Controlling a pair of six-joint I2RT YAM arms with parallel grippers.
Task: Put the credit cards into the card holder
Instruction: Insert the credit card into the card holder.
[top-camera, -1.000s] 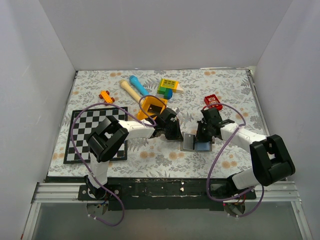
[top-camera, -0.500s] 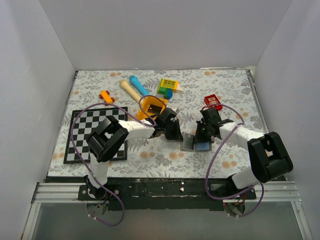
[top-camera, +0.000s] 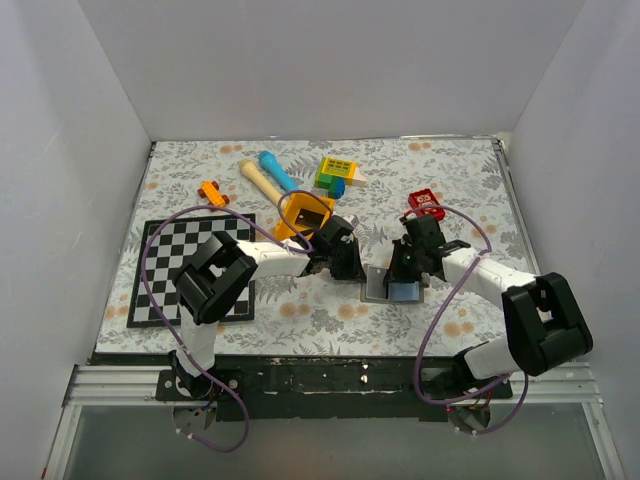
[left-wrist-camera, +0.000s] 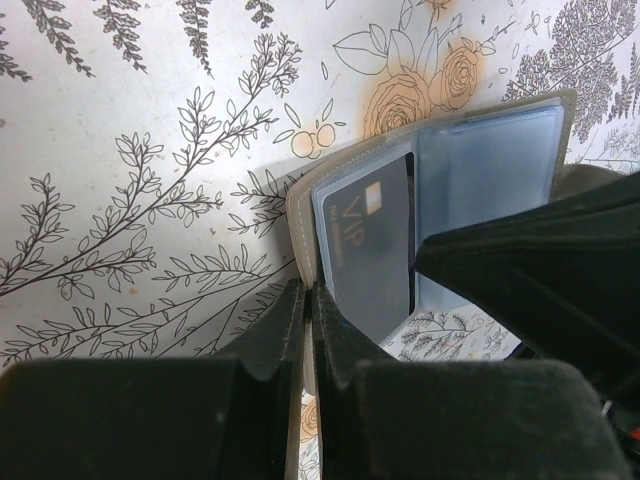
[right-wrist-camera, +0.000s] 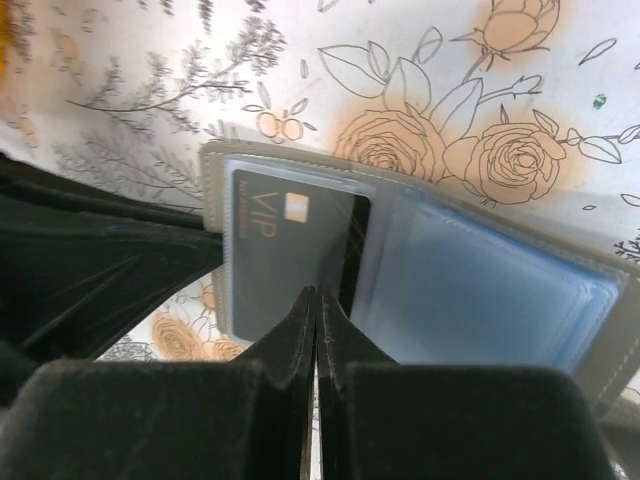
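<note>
White walls (top-camera: 330, 70) boxed the cell on 3 sides, w/ a floral-print table (top-camera: 450, 190) under everything. I had the card holder (left-wrist-camera: 490, 160) lying open btwn the two arms, pale blue pockets up. Everything else sat off from it: chessboard (top-camera: 165, 270) well to its left, orange tray (top-camera: 305, 215) just behind-left, red block (top-camera: 427, 203) behind-right.

One black credit card (right-wrist-camera: 290, 250), "VIP" on its face, sat in the holder's pocket on the left-arm side. It looked mostly in, though I couldn't tell if the near end was fully seated.

Left gripper (left-wrist-camera: 303, 295) was nearly closed, and by the look of it pinching the holder's outer cover at the edge. Right gripper (right-wrist-camera: 316, 295) was closed tight, tips right at the card's near edge. I couldn't tell if it pinched the card or just butted it.

Risks as I judged them:
- A push off the pocket's axis could jam or bow the card.
- If the cover slipped from the left pinch, the holder could slide on the cloth or flop shut.
- Both wrists were crowded close over the holder, so a bump was likely on any fast move.
</note>
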